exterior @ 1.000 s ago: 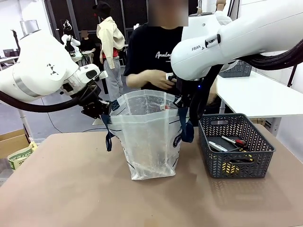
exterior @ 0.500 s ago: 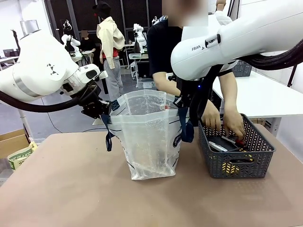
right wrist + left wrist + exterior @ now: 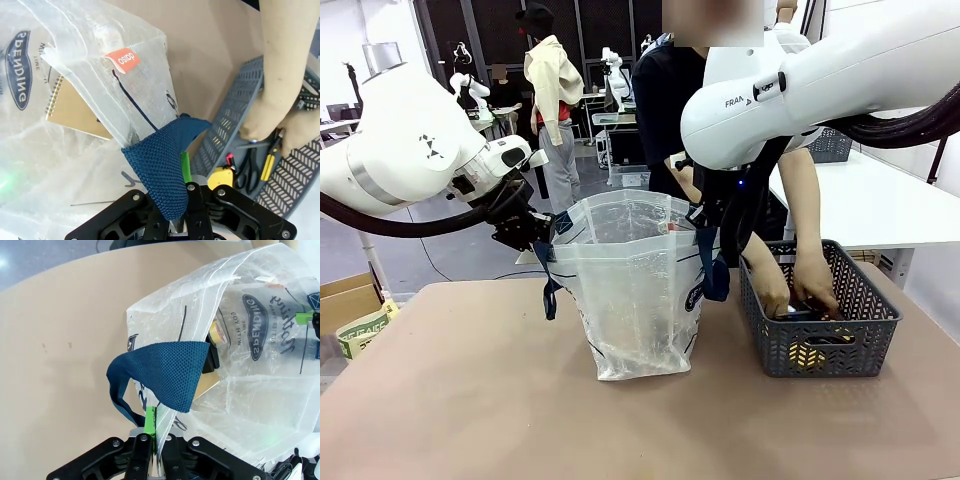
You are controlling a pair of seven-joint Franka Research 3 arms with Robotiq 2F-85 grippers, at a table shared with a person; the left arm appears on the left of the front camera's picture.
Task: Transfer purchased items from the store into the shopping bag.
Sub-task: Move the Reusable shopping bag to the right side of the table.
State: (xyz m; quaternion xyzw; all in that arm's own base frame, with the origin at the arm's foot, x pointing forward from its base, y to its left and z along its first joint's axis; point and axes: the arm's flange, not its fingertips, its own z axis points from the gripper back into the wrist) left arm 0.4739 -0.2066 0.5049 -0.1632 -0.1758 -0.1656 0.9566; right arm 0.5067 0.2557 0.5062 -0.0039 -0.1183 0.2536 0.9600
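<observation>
The clear shopping bag (image 3: pixel 632 290) stands upright in the middle of the table, its mouth held wide. My left gripper (image 3: pixel 533 236) is shut on its left rim by the navy handle (image 3: pixel 170 371); a green pad (image 3: pixel 151 421) pinches the plastic. Over at the right rim my right gripper (image 3: pixel 706 214) is shut beside the other handle (image 3: pixel 162 161). A brown spiral notebook (image 3: pixel 75 112) and a small yellow item (image 3: pixel 218 333) lie inside the bag. The dark grey store basket (image 3: pixel 820 352) sits to the right. Both of the person's hands (image 3: pixel 815 290) are down in it among the purchased items (image 3: pixel 222 177).
The person stands at the far side, leaning over the basket. A forearm (image 3: pixel 285 55) crosses above the basket's rim close to my right gripper. Bare table lies in front of the bag and to its left. A white table (image 3: pixel 860 200) stands behind the basket.
The person has stepped from behind the bag to the basket and pushed both hands down into it. Both arms and the bag have stayed where they were.
</observation>
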